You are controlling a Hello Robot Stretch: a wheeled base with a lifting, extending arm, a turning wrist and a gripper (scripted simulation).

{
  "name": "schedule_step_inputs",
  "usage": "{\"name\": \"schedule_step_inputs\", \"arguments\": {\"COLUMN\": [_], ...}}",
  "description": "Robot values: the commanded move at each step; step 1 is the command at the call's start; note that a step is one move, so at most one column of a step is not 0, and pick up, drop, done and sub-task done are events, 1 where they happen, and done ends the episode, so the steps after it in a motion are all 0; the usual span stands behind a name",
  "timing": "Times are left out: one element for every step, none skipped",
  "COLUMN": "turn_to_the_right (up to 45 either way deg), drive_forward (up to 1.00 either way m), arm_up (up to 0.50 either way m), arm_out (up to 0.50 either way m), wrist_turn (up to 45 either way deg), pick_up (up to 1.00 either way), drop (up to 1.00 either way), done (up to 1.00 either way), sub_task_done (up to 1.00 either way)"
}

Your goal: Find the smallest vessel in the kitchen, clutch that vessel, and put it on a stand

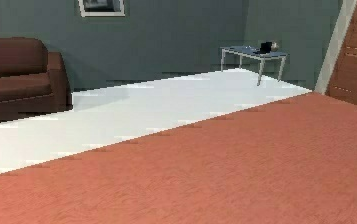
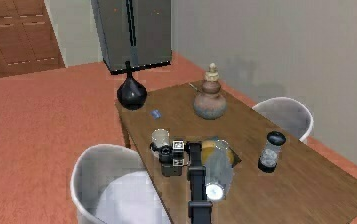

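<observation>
Ahead, terracotta-red floor (image 1: 236,170) crossed by a broad white strip (image 1: 136,115), backed by a grey-blue wall (image 1: 176,40) with a framed picture (image 1: 101,7) at the top edge, a brown sofa (image 1: 21,75) at the forward view's left, a small metal-legged side table (image 1: 254,57) near the corner and a wooden door (image 1: 354,60) at the right. To the arm side, a wooden worktop (image 2: 241,125) with a white chair (image 2: 284,112) at its far edge and a second white chair (image 2: 111,185) at its near edge. Beyond it, a tall grey fridge (image 2: 134,35) against a pale wall (image 2: 276,40), wood panelling (image 2: 21,35) at the upper left.

End effector (image 2: 163,151) tip unclear; sofa (image 1: 21,75) cut at fwd view's left.
</observation>
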Motion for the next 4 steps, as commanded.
{"name": "schedule_step_inputs", "arguments": {"turn_to_the_right": [0.0,0.0,0.0,0.0], "drive_forward": [0.00,0.00,0.00,0.00], "arm_up": [0.10,0.18,0.00,0.00], "arm_out": [0.00,0.00,0.00,0.00], "wrist_turn": [0.0,0.0,-45.0,-45.0], "pick_up": [0.00,0.00,0.00,0.00], "drop": [0.00,0.00,0.00,0.00], "done": [0.00,0.00,0.00,0.00], "sub_task_done": [0.00,0.00,0.00,0.00]}}
